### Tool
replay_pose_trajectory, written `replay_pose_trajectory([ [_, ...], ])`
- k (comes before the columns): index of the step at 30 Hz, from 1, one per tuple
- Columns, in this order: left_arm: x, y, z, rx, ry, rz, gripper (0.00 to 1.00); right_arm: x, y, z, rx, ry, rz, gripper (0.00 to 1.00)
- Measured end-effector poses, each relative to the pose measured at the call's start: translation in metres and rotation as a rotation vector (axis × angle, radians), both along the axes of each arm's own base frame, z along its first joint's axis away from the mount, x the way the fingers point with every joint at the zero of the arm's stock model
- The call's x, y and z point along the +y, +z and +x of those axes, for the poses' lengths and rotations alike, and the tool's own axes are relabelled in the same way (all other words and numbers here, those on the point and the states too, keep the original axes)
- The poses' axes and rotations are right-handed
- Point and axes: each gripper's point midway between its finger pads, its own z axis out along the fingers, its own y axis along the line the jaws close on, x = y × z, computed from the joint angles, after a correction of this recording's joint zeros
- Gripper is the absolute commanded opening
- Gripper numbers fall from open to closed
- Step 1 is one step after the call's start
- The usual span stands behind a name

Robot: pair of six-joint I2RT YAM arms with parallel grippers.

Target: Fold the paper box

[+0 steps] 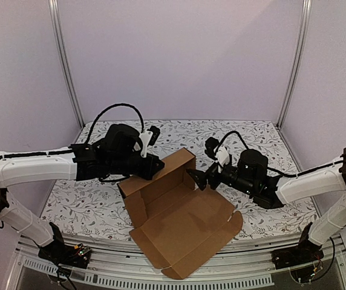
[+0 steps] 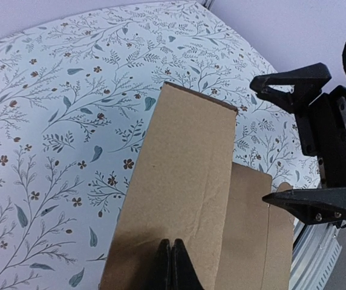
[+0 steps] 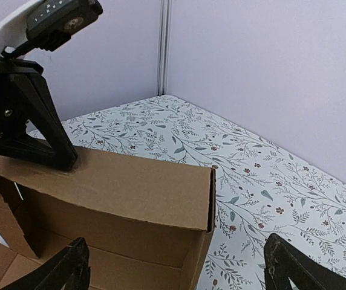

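The paper box [image 1: 185, 223] is plain brown cardboard, lying partly folded mid-table with its wide lid flap spread toward the near edge. Its back wall [image 3: 118, 181] stands up, folded over double. My left gripper [image 1: 156, 167] is shut, and its closed fingertips [image 2: 171, 257] press down on top of that folded wall [image 2: 185, 175] with nothing between them. At the wall's right end my right gripper [image 1: 196, 179] is open wide. Its fingers [image 3: 70, 269] straddle the box's corner without touching it.
The table [image 1: 264, 136] wears a white floral cloth. Pale walls and two metal posts [image 1: 64, 60] close in the back and sides. The box's lid flap [image 1: 161, 260] hangs over the table's near edge between the two arm bases.
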Motion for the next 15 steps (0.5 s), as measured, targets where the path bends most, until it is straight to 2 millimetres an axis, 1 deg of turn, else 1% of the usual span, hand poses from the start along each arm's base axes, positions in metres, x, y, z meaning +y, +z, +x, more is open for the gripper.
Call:
replay_pose_trajectory([
  [2,0.000,0.000,0.000,-0.003,-0.004,0.003,0.00,-0.002,0.010,-0.005,0.003,0.017,-0.022,0.99],
  [4,0.000,0.000,0.000,-0.006,-0.006,0.005,0.00,-0.004,0.016,-0.009,0.016,0.030,-0.046,0.99],
  [6,0.000,0.000,0.000,-0.008,-0.009,0.007,0.00,-0.005,0.025,-0.010,0.038,0.035,-0.082,0.99],
  [7,0.000,0.000,0.000,-0.008,-0.011,0.008,0.00,-0.003,0.031,-0.009,0.045,0.035,-0.093,0.99],
  [12,0.000,0.000,-0.001,-0.011,-0.015,0.011,0.00,0.006,0.073,0.001,0.049,0.022,-0.099,0.99],
  [14,0.001,0.000,-0.001,-0.011,-0.017,0.014,0.00,0.008,0.084,0.005,0.055,0.016,-0.095,0.99],
  [15,0.001,0.000,-0.001,-0.012,-0.017,0.015,0.00,0.009,0.085,0.007,0.061,0.012,-0.098,0.98],
])
